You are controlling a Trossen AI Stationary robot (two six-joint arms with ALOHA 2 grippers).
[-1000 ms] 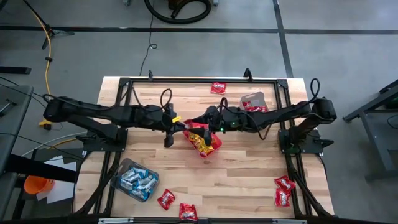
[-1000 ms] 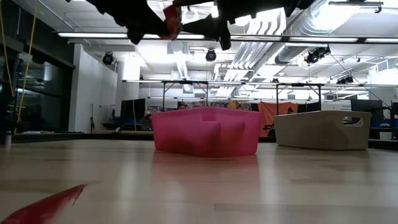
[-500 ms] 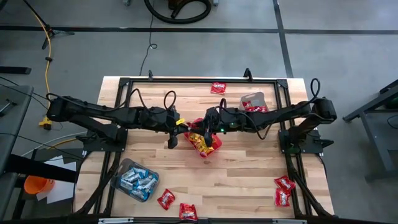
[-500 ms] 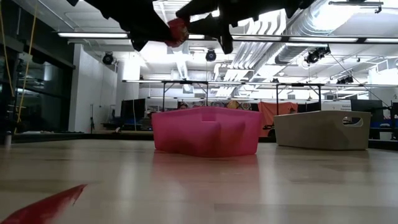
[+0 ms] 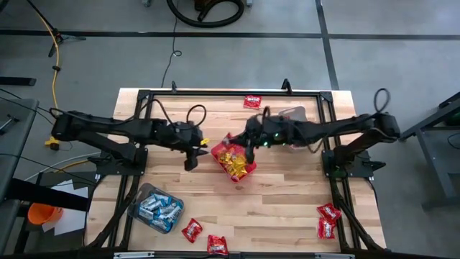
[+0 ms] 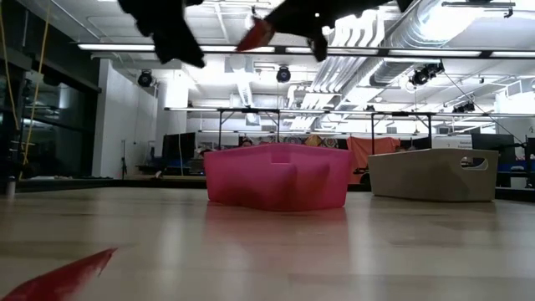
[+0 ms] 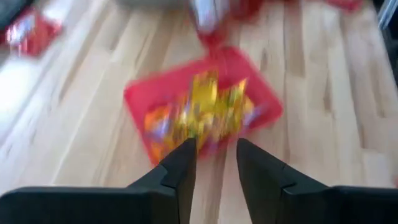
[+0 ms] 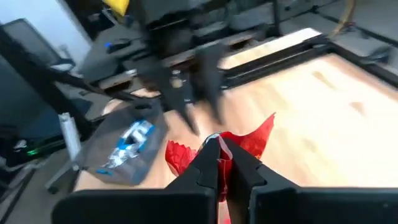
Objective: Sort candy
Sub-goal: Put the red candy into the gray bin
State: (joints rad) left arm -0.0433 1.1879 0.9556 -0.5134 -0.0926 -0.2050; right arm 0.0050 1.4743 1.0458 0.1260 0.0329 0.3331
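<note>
The counter (image 5: 287, 208) is seen as pale planked wood with a smooth, lightly sheened finish. The red bin (image 6: 276, 176) looks like matt moulded plastic, the grey tub (image 6: 432, 174) likewise. The red candy (image 8: 249, 142) is wrapped in shiny, crinkled foil. The claw fingers (image 7: 180, 177) appear matt black.

Overhead and blurry, probably close, the left wrist view shows the red bin (image 5: 234, 162).

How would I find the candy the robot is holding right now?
Look at the square red plastic bin full of yellow candy in the middle of the wooden table. Just above it, the right gripper pinches a shiny red candy packet. It is the only candy up in the air; the others lie on the table or in bins.
</note>
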